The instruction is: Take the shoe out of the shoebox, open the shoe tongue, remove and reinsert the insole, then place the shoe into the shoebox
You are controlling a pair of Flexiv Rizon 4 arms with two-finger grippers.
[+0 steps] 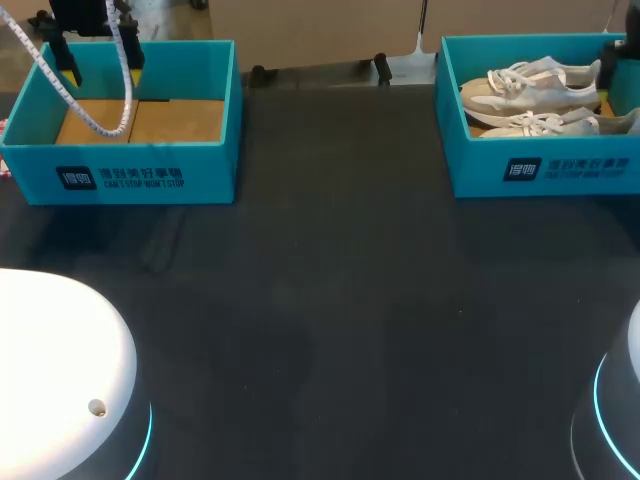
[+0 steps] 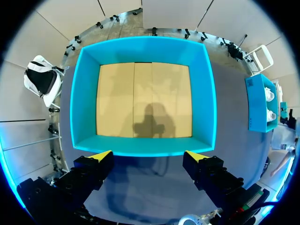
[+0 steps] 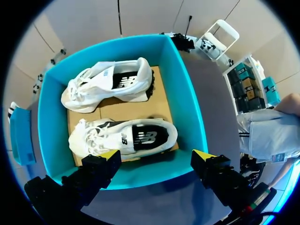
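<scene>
Two white sneakers sit upright in the teal shoebox [image 1: 540,170] at the table's far right: one [image 1: 530,85] toward the back, one [image 1: 550,123] toward the front. My right gripper [image 3: 157,157] hangs open above this box's [image 3: 187,93] near wall. One sneaker [image 3: 124,136] is just ahead of its fingertips and the other [image 3: 110,84] lies beyond. At the far left, my left gripper [image 1: 100,70] hangs open over a second teal box [image 1: 130,175]. Its yellow tips [image 2: 101,155] stand wide over that box's [image 2: 140,49] near wall, and only cardboard flooring shows inside.
The black tabletop [image 1: 330,300] spreads between the two boxes. The white arm bases sit at the front left [image 1: 50,370] and front right [image 1: 625,400]. A white cable [image 1: 100,120] loops down from the left arm over the left box.
</scene>
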